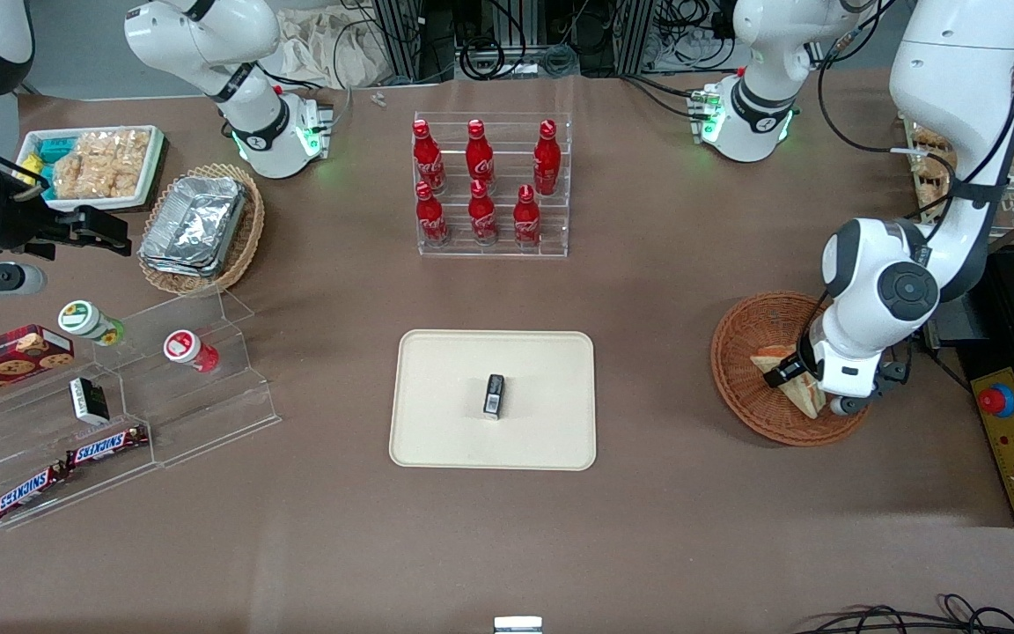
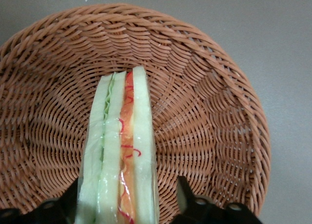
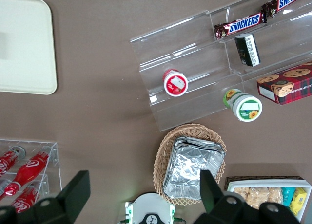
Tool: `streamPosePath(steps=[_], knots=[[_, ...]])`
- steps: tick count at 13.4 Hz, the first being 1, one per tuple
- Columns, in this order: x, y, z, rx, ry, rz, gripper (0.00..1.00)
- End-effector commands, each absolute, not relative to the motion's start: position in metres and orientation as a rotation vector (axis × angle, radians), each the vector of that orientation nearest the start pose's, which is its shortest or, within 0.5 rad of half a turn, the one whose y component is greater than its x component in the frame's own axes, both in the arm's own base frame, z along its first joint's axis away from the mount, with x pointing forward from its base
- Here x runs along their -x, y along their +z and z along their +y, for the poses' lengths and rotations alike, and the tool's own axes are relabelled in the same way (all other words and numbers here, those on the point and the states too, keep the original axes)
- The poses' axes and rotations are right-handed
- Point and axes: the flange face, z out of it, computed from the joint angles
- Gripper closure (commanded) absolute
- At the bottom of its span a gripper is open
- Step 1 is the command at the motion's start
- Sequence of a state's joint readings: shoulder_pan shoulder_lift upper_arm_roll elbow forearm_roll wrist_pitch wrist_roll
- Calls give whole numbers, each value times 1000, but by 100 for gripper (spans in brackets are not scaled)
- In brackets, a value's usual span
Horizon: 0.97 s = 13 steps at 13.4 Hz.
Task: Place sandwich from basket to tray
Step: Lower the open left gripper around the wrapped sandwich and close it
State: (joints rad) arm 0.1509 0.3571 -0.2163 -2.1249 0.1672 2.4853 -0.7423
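Brown bench (image 1: pixel 648 528) runs across the whole front picture, and at its right edge the working arm bends down into the round basket (image 1: pixel 740 352). Its hand (image 2: pixel 127 199) sits low over the weave, fingers (image 2: pixel 187 197) set wide on either side of the sandwich (image 2: pixel 122 151) with a gap on one side, so nothing looks gripped yet. That sandwich stands on edge in the basket, wrapped in clear film, filling stripe facing the wrist camera. Out toward the middle of the front picture lies the cream tray (image 1: pixel 437 370), well apart from the basket, with a small dark box (image 1: pixel 494 394) on it. My worry: slick film and soft bread could let the wedge slip or squash when squeezed, and landing it on the box would leave it tilted.
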Motion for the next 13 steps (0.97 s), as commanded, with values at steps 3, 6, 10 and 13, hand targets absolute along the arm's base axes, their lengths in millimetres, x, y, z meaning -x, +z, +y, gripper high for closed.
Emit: streamPosePath(steps=[3,6,10,13], knots=[[-569,243,-36,2993,-77,-863,66],[-570,248,-39,2998,-91,-856,100],[-579,276,-39,2999,-160,-863,100],[-593,323,-48,2985,-137,-861,100]])
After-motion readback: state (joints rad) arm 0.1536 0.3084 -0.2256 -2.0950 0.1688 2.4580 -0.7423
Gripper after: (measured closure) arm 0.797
